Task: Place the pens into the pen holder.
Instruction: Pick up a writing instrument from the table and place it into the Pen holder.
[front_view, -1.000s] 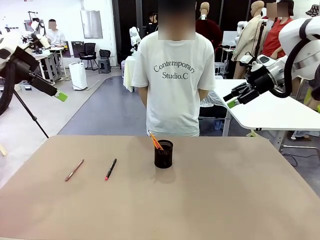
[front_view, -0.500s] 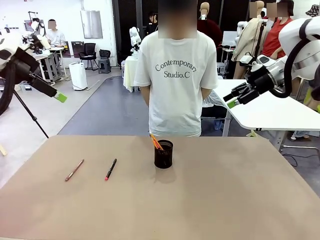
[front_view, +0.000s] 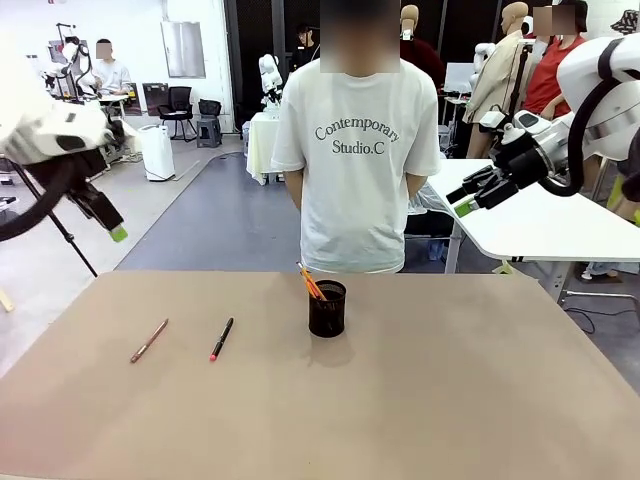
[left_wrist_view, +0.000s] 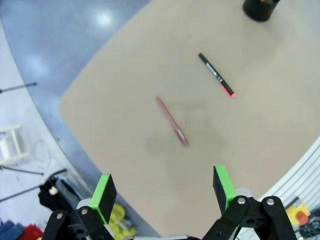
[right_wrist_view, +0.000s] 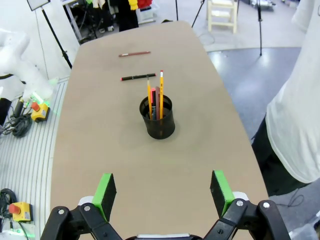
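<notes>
Early yet: reddish-brown pen (front_view: 148, 340) and black pen (front_view: 221, 338) lie loose on the surface (front_view: 450, 400), left of the pen holder (front_view: 327, 308). Left tool (left_wrist_view: 164, 189) hangs wide above the reddish-brown one; right tool (right_wrist_view: 162, 192) wide, aloft. Next: descend, align, pinch.

Beige tabletop (front_view: 470, 400) with rounded corners, set over a grey-blue floor (front_view: 215, 215). At the far edge, centre, a person (front_view: 358, 160) stands in a white T-shirt printed "Contemporary Studio.C". Far right: a white table (front_view: 545, 225). Far left: a white floor-standing unit (front_view: 156, 150), a black office chair (front_view: 180, 104) and a seated person (front_view: 110, 72). A black tripod leg (front_view: 78, 250) slants to the floor at left. Right wrist view: a red push-button on a yellow box (right_wrist_view: 16, 210), beside the near edge.
</notes>
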